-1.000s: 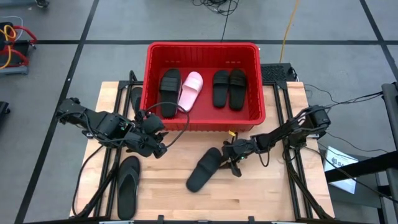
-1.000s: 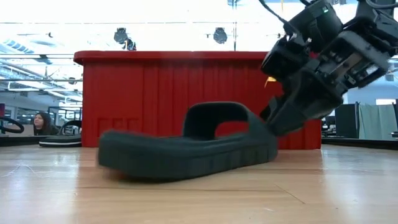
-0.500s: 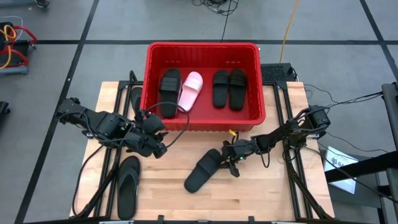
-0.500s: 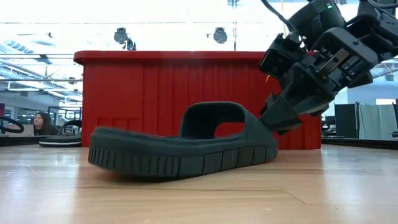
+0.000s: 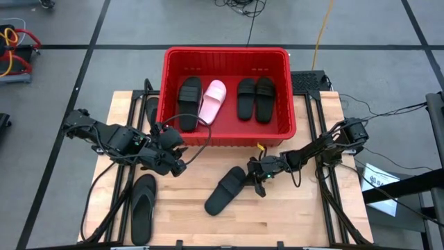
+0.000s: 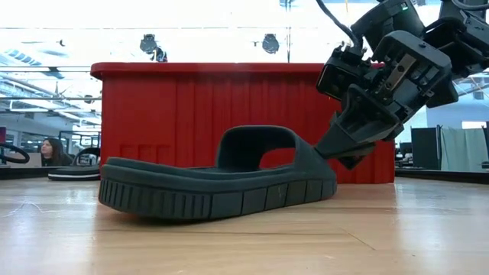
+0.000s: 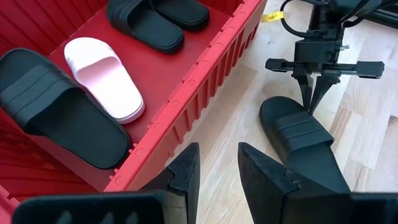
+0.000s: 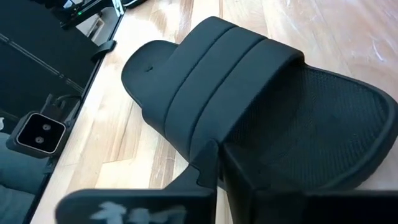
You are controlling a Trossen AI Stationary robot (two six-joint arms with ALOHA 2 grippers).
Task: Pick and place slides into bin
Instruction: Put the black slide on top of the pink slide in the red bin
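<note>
- Right gripper low over the worktop, roughly 5 o'clock of centre in the high view, pinched tight on the edge of the black slide. Right wrist view shows its fingers meeting at the sole's rim beside the strap.
- That black slide lies diagonally on the worktop, in front of the red bin; one end at the right gripper, the other pointing toward 7 o'clock.
- Low view: the slide has its sole on the wood, the right gripper clamped at its right end, bin wall behind.
- Left gripper near 8 o'clock of centre, just off the bin's near-left corner, fingers slightly apart, holding nothing.
- Black flip-flop flat on the worktop at 7 o'clock, near the front edge, below the left gripper.
- Inside the bin: one black slide, the pale pink slide touching it, then a pair of black slides side by side to the right.
- Left wrist view shows the same bin contents; the pink slide sits between black ones.
- Person in the room at the low view's far left.
</note>
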